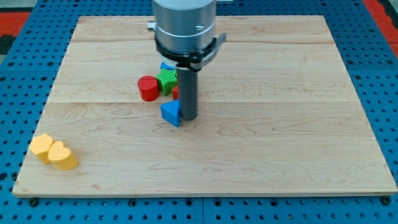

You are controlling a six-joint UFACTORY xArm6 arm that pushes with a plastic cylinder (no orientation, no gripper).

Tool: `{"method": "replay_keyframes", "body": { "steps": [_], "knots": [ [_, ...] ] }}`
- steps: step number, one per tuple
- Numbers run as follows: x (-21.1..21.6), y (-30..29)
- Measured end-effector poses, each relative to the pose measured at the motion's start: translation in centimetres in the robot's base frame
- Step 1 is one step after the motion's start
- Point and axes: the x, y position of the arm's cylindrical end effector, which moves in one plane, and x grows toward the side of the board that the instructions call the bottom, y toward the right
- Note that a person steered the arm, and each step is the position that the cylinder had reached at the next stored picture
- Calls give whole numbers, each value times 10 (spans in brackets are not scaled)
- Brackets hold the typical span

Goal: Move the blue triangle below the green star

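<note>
Yellow blocks (53,152): two are sitting touching each other at the near left corner of the wooden board (280,155), well apart from everything else; exact shapes are hard to tell.
Blue triangle (170,113): it is lying near the board's middle, on the near side of the cluster, just nearer than the green star.
Green star (166,80): it is resting just beyond the triangle, pressed against the red cylinder (148,88) on its left.
Other blocks: another blue block (166,65) is peeking out beyond the star, and a red sliver (176,92) is showing beside the rod; both are mostly hidden.
My tip (189,118): it is standing on the board, touching or almost touching the triangle's right side.
Fingers: none are fitted; the rod is holding nothing and is only able to push.
Progress: judging by the layout, the triangle is already sitting roughly below the star, slightly to its right.
Remaining: at most a small nudge leftward seems needed to centre it.
Risk: pushing farther could be crowding the triangle into the star.
</note>
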Motion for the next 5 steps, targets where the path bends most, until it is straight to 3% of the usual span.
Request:
{"method": "replay_keyframes", "body": {
  "steps": [2, 3, 4, 5],
  "knots": [
    [0, -6],
    [40, 0],
    [42, -22],
    [18, -22]
  ]
}}
